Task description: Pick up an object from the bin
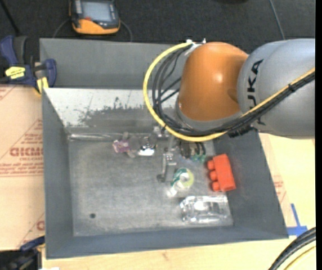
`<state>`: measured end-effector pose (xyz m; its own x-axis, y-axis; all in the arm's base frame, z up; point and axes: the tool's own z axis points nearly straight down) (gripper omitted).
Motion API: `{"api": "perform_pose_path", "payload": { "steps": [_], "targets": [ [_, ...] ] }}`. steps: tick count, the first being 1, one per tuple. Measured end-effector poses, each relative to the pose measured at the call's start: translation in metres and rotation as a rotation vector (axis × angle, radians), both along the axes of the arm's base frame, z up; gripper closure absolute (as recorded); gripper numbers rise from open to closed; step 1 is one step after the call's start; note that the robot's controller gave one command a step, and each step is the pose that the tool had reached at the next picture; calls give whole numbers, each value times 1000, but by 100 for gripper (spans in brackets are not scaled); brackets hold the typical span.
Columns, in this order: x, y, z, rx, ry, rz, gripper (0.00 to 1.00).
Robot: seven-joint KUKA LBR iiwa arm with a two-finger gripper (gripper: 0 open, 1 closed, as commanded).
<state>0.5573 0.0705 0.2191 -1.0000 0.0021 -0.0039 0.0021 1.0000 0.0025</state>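
Observation:
My gripper (168, 165) hangs below the arm's orange cover, low over the bin's middle right. Right beside its tip, on the right, lies a small round white and green thing (182, 180); whether they touch I cannot tell. An orange-red block (221, 172) lies further right near the bin's right wall. A clear plastic pack (205, 210) rests just in front of the gripper, toward the near wall. To the left of the gripper, by the back wall, lie a small shiny clear thing (146, 149) and a pinkish clear thing (123, 146).
The arm and its cables cover the bin's back right part. The bin's walls slope up steeply on all sides. A small dark speck (92, 216) lies on the floor at the near left.

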Motion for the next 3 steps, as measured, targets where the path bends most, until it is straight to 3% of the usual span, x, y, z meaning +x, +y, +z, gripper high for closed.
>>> {"api": "perform_pose_path", "payload": {
  "steps": [1,2,3],
  "targets": [
    [88,23,-149,-4,-1,203,0],
    [89,24,-144,-1,-7,200,100],
    [56,36,-17,0,-9,196,100]
  ]
}}
